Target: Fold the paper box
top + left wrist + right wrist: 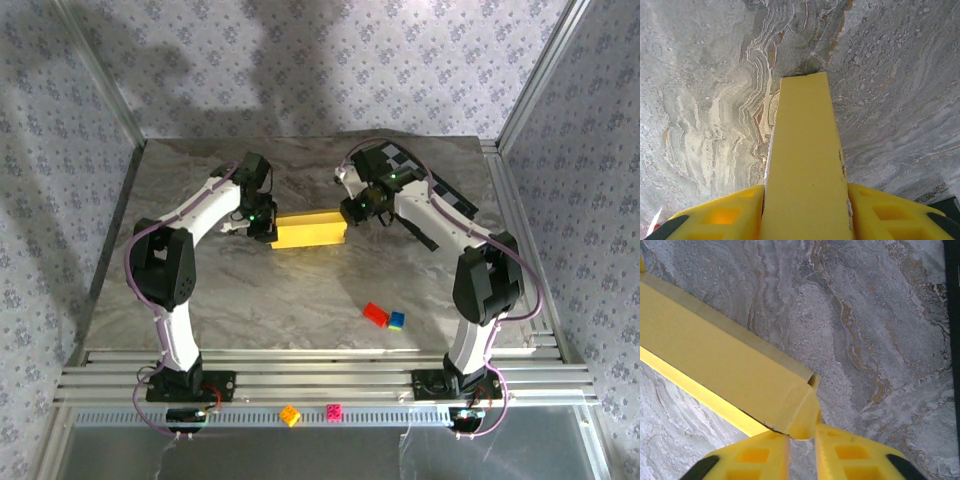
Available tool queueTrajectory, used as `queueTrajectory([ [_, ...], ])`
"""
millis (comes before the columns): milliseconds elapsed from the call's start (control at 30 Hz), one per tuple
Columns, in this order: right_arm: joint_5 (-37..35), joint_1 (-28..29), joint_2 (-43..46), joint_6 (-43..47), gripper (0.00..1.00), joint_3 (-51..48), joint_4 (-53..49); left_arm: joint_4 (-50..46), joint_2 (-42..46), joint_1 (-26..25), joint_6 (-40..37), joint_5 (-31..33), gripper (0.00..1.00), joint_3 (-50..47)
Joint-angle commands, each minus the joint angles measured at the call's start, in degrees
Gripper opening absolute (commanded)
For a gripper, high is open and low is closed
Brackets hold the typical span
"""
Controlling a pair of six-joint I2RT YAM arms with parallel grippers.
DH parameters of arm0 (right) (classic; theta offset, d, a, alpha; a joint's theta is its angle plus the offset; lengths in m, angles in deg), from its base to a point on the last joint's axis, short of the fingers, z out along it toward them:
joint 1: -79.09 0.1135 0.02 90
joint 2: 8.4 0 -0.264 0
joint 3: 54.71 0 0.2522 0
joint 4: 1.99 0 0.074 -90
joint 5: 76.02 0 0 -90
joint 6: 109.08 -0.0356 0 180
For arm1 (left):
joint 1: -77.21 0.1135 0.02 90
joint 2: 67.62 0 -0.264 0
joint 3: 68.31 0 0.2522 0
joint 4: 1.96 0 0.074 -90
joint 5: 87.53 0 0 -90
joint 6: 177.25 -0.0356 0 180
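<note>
Tabletop [300,290]; paper box [308,229] ends perhaps hidden

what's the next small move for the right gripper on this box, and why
Probably tuck the end flap inward with the right gripper. Its fingers sit either side of that curled flap, which juts from the paper box instead of lying flat, while the left gripper clamps the far end to brace it.

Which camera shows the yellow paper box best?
The top external view: the paper box at full length. The left wrist view shows one long yellow face; the right wrist view, one end with its flap.
</note>
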Motion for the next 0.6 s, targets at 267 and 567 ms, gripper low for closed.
queueTrajectory([
  [267,1.1,0.1,-1.0,0.2,0.03,4.2,-2.7,-1.6,1.9,1.0,-0.7,-1.1,0.44,0.8],
  [567,4.8,-0.3,-1.5,0.2,0.00,5.3,-5.6,-1.3,1.7,1.4,-1.2,-1.4,0.48,1.3],
])
